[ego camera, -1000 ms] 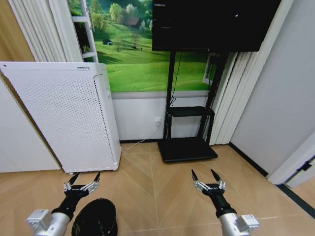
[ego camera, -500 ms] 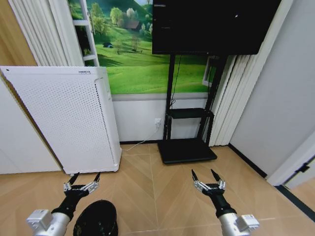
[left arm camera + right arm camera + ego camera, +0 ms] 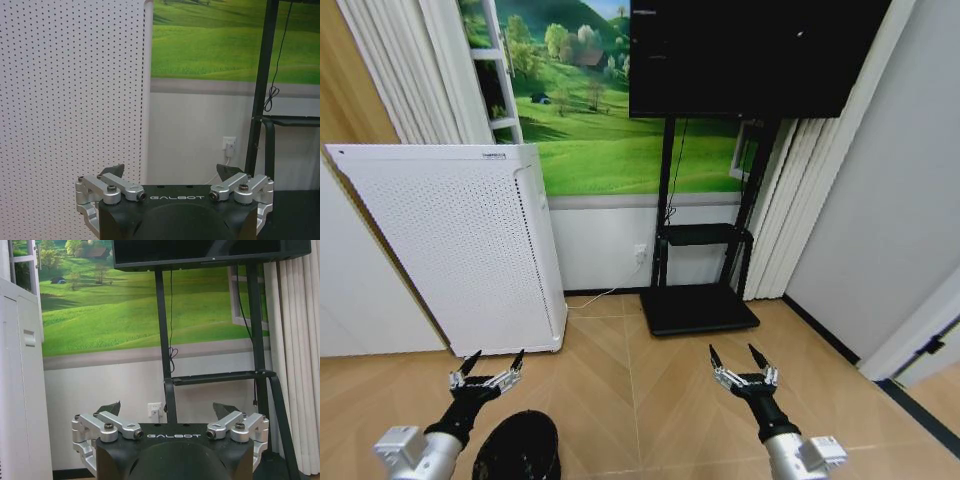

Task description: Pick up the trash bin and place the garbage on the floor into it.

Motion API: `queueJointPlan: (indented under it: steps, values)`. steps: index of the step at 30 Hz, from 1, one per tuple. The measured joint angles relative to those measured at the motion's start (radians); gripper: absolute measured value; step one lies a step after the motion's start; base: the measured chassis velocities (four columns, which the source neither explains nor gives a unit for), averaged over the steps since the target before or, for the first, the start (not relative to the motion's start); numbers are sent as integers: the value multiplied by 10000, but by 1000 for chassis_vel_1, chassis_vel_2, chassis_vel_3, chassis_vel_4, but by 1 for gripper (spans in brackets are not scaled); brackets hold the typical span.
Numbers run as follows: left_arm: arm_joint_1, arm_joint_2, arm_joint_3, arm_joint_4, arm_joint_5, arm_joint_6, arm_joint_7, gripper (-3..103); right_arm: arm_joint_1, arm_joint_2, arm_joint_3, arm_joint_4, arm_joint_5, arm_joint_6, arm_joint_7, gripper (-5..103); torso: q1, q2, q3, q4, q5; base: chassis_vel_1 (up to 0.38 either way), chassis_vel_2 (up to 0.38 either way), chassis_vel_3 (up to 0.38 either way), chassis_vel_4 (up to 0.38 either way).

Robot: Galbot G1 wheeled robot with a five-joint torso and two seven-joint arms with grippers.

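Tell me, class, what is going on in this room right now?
Nothing is being handled yet. The robot faces a wall with a white appliance and a TV stand. Both arms are held out low over the wooden floor: the left gripper is open beyond the trash bin, which stands on the floor at the robot's left, untouched. The right gripper is open too, holding nothing.

Black trash bin (image 3: 517,447), white dotted appliance (image 3: 455,245), green meadow mural (image 3: 600,120), tan herringbone floor (image 3: 650,390).
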Motion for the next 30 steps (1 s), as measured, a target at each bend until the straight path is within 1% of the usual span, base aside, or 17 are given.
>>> queueJointPlan:
  steps: [6,9,16,18,22,25,30]
  values:
    - [0,0,0,0,0,0,1,100,0,0,0,0,0,0,0,100,71,207,132,0,0,0,0,0,0]
    - [0,0,0,0,0,0,0,100,0,0,0,0,0,0,0,100,141,389,249,0,0,0,0,0,0]
    - [0,0,0,0,0,0,0,100,0,0,0,0,0,0,0,100,216,637,421,0,0,0,0,0,0]
    - [0,0,0,0,0,0,1,100,0,0,0,0,0,0,0,100,266,771,508,0,0,0,0,0,0]
    - [0,0,0,0,0,0,0,100,0,0,0,0,0,0,0,100,301,868,570,0,0,0,0,0,0]
    - [0,0,0,0,0,0,0,100,0,0,0,0,0,0,0,100,376,1060,686,0,0,0,0,0,0]
    - [0,0,0,0,0,0,1,100,0,0,0,0,0,0,0,100,444,1231,787,0,0,0,0,0,0]
